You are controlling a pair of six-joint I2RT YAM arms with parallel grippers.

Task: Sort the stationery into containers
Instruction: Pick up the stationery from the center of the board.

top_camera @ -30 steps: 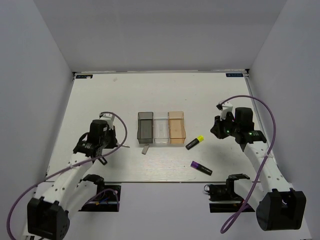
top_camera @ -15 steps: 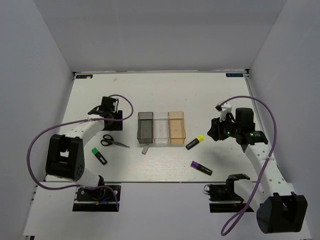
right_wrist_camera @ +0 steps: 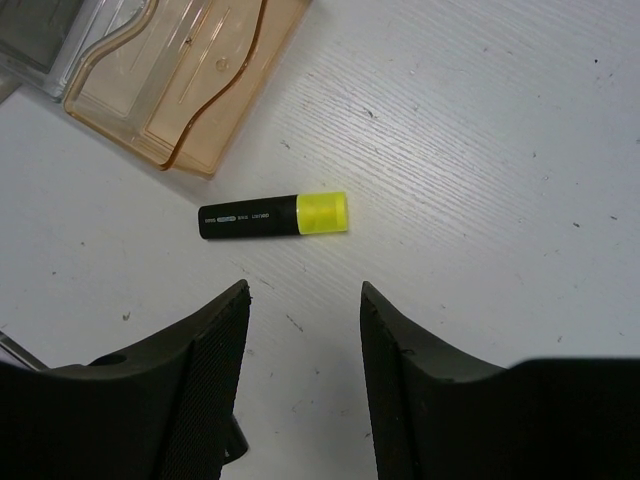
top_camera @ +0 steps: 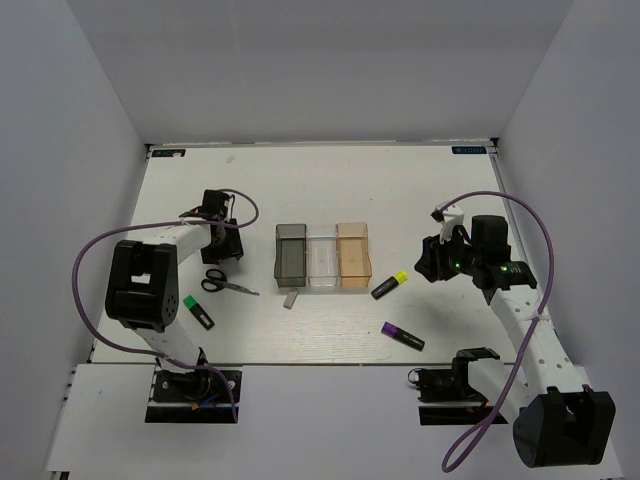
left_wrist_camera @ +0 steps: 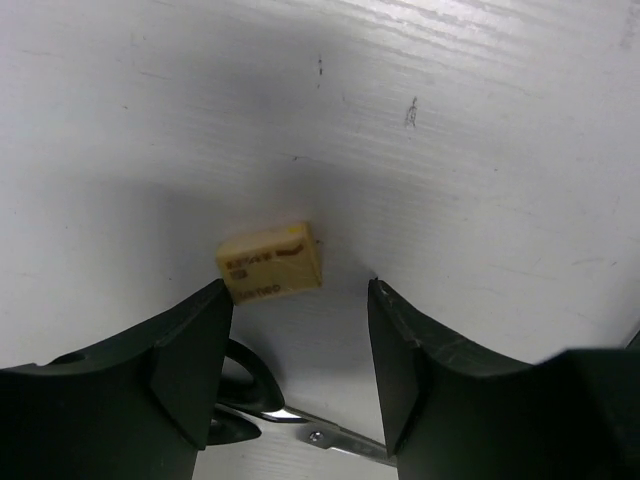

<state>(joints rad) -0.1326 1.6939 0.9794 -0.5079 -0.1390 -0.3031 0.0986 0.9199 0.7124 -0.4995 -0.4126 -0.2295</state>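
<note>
My left gripper (left_wrist_camera: 298, 300) hangs open over the table's left side, nothing between its fingers. A beige eraser block (left_wrist_camera: 270, 262) lies just beyond the fingertips. The black-handled scissors (left_wrist_camera: 250, 385) lie under the jaws, nearer the wrist. From above, the left gripper (top_camera: 222, 248) hides that eraser; the scissors (top_camera: 228, 285) and a green-ended marker (top_camera: 198, 311) lie near it. A second eraser (top_camera: 290, 298) rests before the grey bin (top_camera: 291, 254). My right gripper (right_wrist_camera: 305, 295) is open short of the yellow-ended marker (right_wrist_camera: 272, 216). The purple-ended marker (top_camera: 403, 336) lies nearer the front.
The three joined bins stand mid-table: grey, clear (top_camera: 322, 262), amber (top_camera: 353, 256). The amber bin's (right_wrist_camera: 190, 70) corner sits just beyond the yellow marker (top_camera: 390, 284) in the right wrist view. White walls close in the table on the left, back and right.
The left arm came down toward the eraser, uncovering the scissors and green marker, and its jaws opened. The right gripper opened wider.
</note>
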